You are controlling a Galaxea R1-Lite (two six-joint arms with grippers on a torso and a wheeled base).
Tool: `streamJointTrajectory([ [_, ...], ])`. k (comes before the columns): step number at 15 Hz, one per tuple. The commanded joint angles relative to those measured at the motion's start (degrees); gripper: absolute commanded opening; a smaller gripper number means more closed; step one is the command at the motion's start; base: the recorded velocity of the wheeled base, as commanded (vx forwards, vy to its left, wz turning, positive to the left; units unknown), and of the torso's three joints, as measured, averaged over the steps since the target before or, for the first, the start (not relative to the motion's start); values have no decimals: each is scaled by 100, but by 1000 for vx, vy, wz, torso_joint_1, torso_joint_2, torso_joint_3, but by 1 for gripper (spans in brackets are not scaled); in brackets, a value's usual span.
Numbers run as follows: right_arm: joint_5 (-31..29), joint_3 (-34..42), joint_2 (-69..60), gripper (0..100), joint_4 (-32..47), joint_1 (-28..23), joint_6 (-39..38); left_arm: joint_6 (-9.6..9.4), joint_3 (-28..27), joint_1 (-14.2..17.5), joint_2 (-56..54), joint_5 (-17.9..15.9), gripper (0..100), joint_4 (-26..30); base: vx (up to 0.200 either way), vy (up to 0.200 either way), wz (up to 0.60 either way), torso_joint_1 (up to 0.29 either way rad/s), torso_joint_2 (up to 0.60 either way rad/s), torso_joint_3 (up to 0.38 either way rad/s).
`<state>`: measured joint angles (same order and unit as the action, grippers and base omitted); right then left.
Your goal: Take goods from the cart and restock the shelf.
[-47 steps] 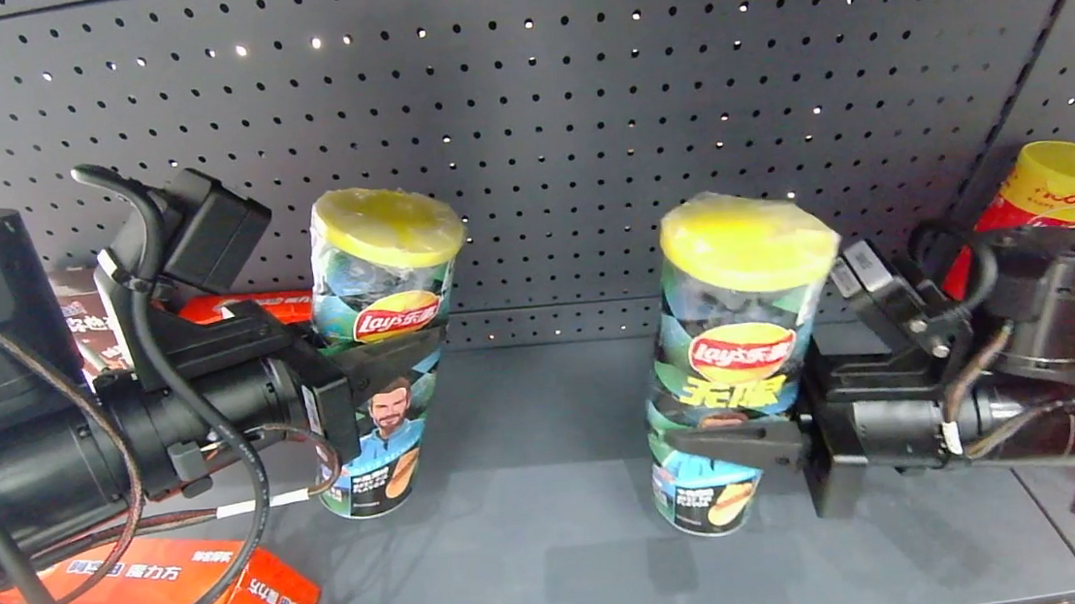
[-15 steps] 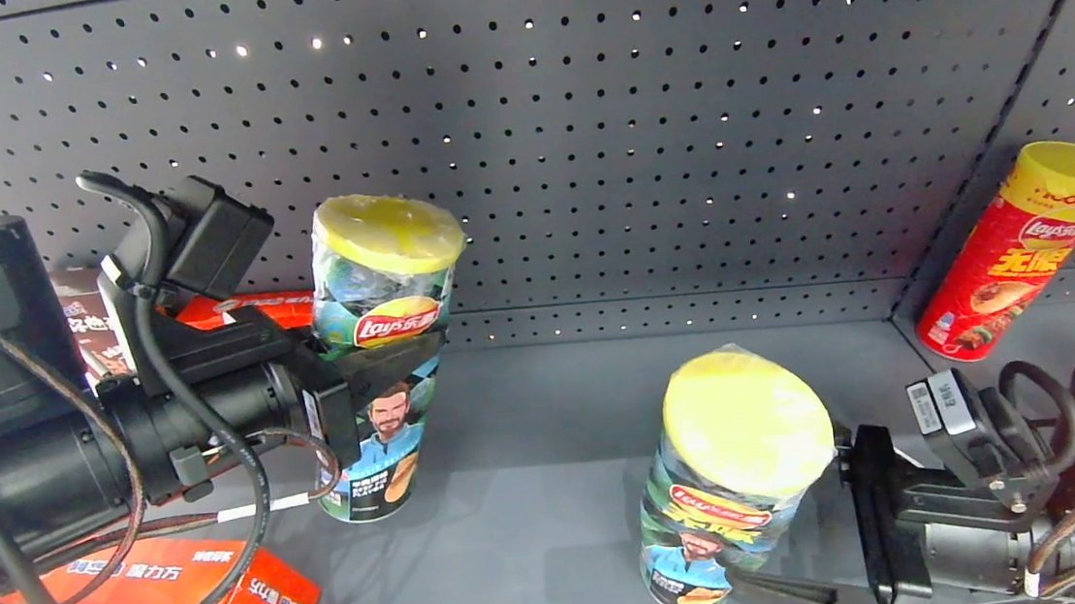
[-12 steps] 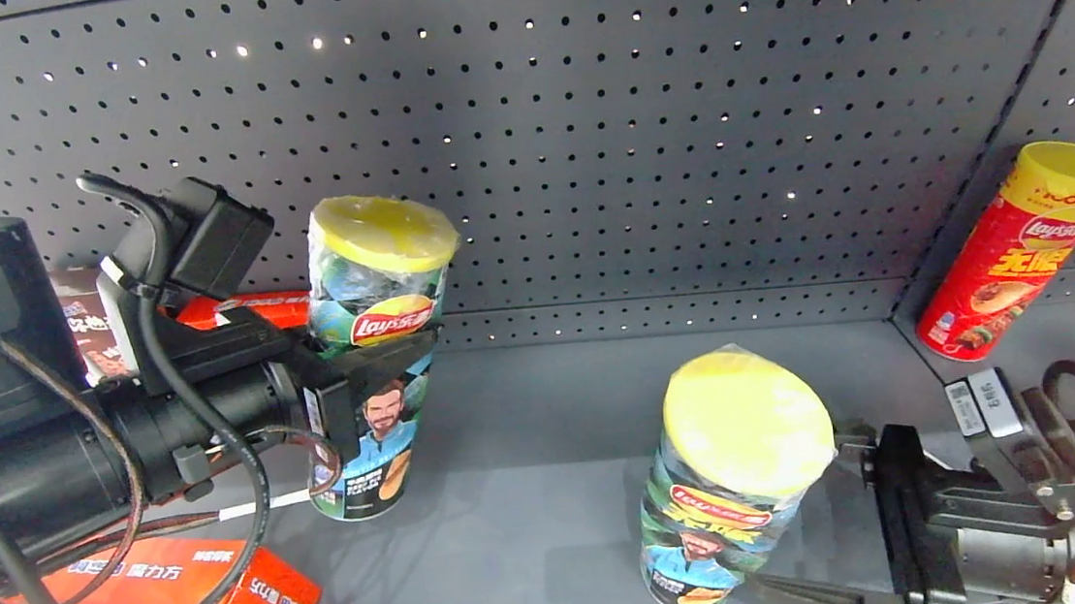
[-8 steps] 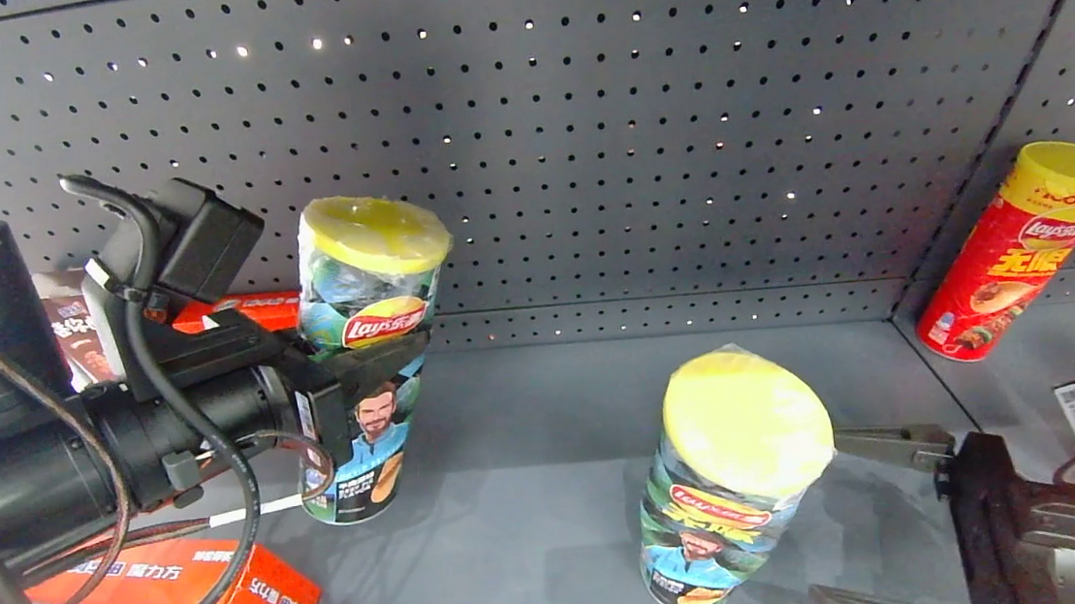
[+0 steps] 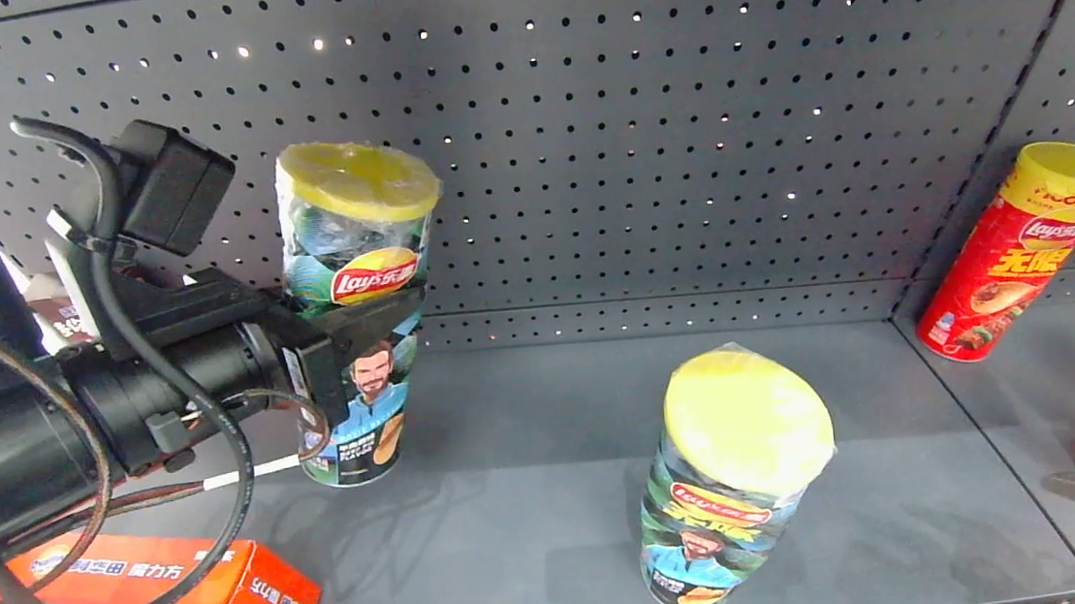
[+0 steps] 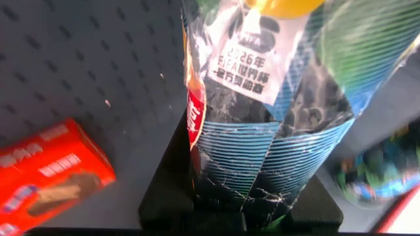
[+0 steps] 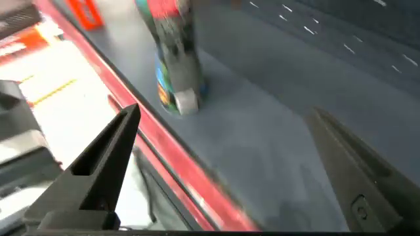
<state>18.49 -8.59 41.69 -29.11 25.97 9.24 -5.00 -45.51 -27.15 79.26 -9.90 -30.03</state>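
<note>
Nearest you, along the front edge of the shelf (image 5: 532, 458), an orange box (image 5: 183, 586) lies flat well to the left of the free-standing can (image 5: 739, 489), which stands upright. Your right gripper (image 7: 223, 118) is off to that can's right, spread wide with nothing between its fingers. Farther back and to the left of the free-standing can, your left gripper (image 5: 380, 308) is clamped around the middle of a second can (image 5: 346, 221), its long axis upright. I cannot tell whether its base touches the shelf. Bare shelf lies between the two cans, so I judge the set-down falls to the left arm. Both cans carry a red-and-yellow logo and small print, left unread. Farthest back, to the free-standing can's right, a red can (image 5: 1020, 250) stands upright near the pegboard (image 5: 582, 142).
</note>
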Motion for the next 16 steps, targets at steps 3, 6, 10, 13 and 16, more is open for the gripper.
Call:
streamJointTrajectory([
  [3,-1120,112,-3097,100,2524,-434,-45,69,-406,-432,318,111,0,67,0,0,0,0,0,0],
  [6,-1269,183,-3853,100,3104,-927,-344,-1,-661,-537,977,304,0,-179,0,0,0,0,0,0],
  [10,-1691,657,-4169,100,3052,-821,-300,-107,-1127,-484,1724,-153,0,-698,0,0,0,0,0,0],
  [13,-1656,648,-4169,100,3087,-821,-300,-80,-1452,-476,2067,-372,0,-865,0,0,0,0,0,0],
  [16,-1638,648,-4169,100,3087,-821,-309,-80,-1795,-476,2462,-390,0,-882,0,0,0,0,0,0],
])
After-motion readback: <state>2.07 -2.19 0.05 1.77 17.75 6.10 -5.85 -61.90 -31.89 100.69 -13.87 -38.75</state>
